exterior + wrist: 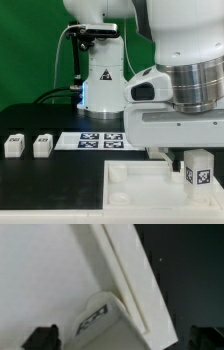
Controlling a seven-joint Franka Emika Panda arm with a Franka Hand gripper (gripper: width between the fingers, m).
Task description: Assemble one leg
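While exterior view shows one finger, wrist view shows both spread, leg ungripped.

Bright even light washes out white surfaces below the hand; the wrist view is blurred, the exterior view coarse, the worktop dark.

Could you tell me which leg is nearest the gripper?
The leg at the square top's rim, under the arm; two other legs sit far off at the exterior view's left.
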